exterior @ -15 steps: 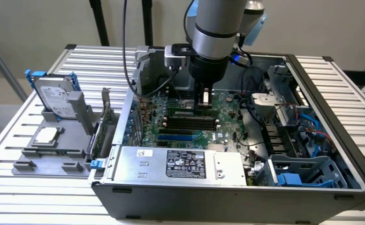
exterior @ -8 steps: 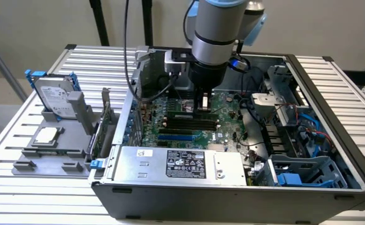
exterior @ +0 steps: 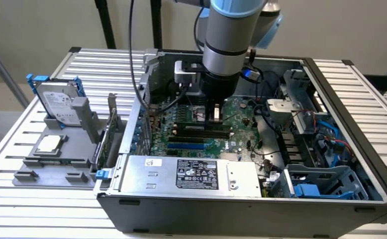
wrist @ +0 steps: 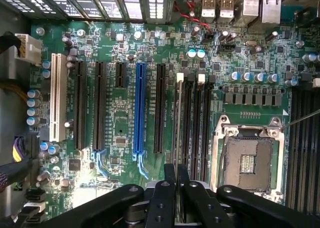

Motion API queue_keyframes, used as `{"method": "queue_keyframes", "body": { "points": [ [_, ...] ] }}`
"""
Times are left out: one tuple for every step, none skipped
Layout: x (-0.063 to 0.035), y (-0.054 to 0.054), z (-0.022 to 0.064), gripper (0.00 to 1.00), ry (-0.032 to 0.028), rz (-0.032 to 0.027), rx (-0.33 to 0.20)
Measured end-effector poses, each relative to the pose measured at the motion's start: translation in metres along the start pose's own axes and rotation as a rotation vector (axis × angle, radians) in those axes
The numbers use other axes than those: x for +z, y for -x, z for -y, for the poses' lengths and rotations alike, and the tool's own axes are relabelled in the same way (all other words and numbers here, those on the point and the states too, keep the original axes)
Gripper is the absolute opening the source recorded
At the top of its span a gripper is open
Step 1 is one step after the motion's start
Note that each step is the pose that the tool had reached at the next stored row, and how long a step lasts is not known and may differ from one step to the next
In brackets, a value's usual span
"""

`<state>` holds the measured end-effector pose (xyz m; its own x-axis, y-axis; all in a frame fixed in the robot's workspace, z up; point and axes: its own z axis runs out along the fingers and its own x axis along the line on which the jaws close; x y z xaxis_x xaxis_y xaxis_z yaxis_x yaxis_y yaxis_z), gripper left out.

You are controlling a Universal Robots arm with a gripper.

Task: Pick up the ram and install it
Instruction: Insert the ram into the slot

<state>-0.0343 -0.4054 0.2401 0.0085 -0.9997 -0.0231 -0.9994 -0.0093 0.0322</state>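
My gripper (exterior: 214, 117) is down inside the open computer case (exterior: 246, 209), over the green motherboard (exterior: 240, 112). In the wrist view the two black fingers (wrist: 165, 198) of the gripper (wrist: 178, 190) are shut on the ram (wrist: 178, 138). The ram appears edge-on as a thin stick running along the row of black memory slots (wrist: 197, 123). It lines up with the slot that has a white latch (wrist: 180, 78) at its far end. I cannot tell whether it is touching the slot or hanging just above it.
An empty processor socket (wrist: 248, 160) lies beside the memory slots, and a blue slot (wrist: 139, 108) sits among black ones. Outside the case, a grey tray (exterior: 54, 167) carries a hard drive (exterior: 54, 102), a silver processor (exterior: 49, 144) and an expansion card (exterior: 110, 129). A power supply (exterior: 193, 174) fills the case front.
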Motion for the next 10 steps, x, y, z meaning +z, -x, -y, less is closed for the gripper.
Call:
{"method": "queue_keyframes", "body": {
  "points": [
    [0.0015, 0.0, 0.0, 0.13, -0.0014, 0.0, 0.0],
    [0.0027, 0.0, 0.0001, 0.13, -0.003, -0.0001, 0.0],
    [0.0033, -0.0001, 0.0001, 0.13, -0.0042, -0.0002, 0.0],
    [0.0034, -0.0001, 0.0001, 0.13, -0.0049, -0.0004, 0.0],
    [0.0034, -0.0001, 0.0001, 0.13, -0.005, -0.0005, 0.0],
    [0.0035, -0.0001, 0.0001, 0.13, -0.0051, -0.0006, 0.0],
    [0.0036, 0.0, 0.0001, 0.13, -0.0053, -0.0003, 0.0],
    [0.0038, 0.0002, 0.0001, 0.13, -0.0054, 0.0001, 0.0],
    [0.004, 0.0004, 0.0, 0.13, -0.0055, 0.0002, 0.0],
    [0.0041, 0.0005, 0.0, 0.13, -0.0054, 0.0, 0.0]
  ]
}}
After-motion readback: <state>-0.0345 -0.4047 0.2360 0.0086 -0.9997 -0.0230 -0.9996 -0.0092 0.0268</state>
